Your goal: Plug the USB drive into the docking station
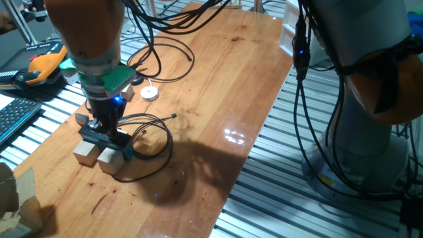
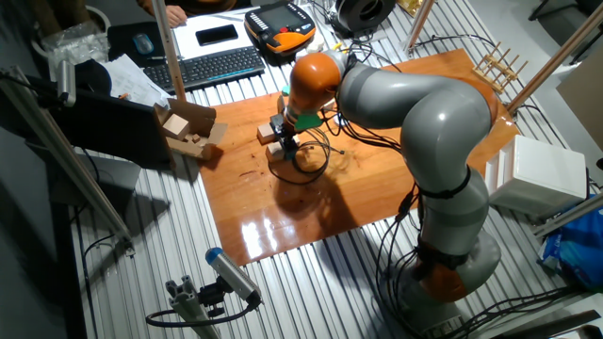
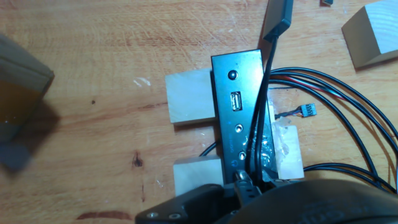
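Observation:
The docking station [image 3: 225, 134] is a black bar standing between pale wooden cubes [image 3: 189, 96], with a USB port [image 3: 236, 101] on its face. It also shows in both fixed views [image 1: 124, 141] under the hand. My gripper [image 3: 241, 182] hangs low over the bar's near end, below the port. Its jaws stand close together on a small stick with a metal tip, the USB drive [image 3: 240, 178]. Most of the drive is hidden by the fingers. The gripper also shows in both fixed views [image 1: 106, 130] [image 2: 285, 143].
Thin black looped cables [image 3: 348, 93] lie right of the bar. A dark cable plug [image 3: 278, 18] lies beyond the bar. A loose wooden cube [image 3: 373, 31] and a white disc [image 1: 150, 93] are nearby. Cardboard [image 2: 184, 127] and a keyboard [image 2: 217, 66] sit off the table.

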Controlling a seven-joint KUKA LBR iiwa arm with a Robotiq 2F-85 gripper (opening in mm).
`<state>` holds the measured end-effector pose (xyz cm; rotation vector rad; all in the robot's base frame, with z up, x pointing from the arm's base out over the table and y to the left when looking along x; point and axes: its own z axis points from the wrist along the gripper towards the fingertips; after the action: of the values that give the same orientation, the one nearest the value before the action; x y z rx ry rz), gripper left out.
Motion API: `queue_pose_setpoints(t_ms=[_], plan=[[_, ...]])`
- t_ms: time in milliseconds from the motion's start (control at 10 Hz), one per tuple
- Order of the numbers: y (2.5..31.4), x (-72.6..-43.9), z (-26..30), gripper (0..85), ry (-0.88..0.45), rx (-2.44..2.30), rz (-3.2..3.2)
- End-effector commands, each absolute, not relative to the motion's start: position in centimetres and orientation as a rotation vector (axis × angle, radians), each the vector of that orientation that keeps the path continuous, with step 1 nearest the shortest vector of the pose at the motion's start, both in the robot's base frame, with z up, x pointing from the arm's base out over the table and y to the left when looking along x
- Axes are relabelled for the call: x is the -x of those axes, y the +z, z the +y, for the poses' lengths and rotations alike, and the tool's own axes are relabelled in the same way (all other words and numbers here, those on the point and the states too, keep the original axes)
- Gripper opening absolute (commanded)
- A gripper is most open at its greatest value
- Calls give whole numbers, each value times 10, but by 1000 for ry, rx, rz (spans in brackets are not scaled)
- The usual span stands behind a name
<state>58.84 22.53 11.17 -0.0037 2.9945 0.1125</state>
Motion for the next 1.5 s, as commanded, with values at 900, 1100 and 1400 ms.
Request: queue_pose_setpoints(t_ms=[900,1100,1400], plan=[[111,-588,232,0,22,-69,2977],[111,-588,233,0,13,-105,2983],[111,-588,234,0,9,-107,2984]])
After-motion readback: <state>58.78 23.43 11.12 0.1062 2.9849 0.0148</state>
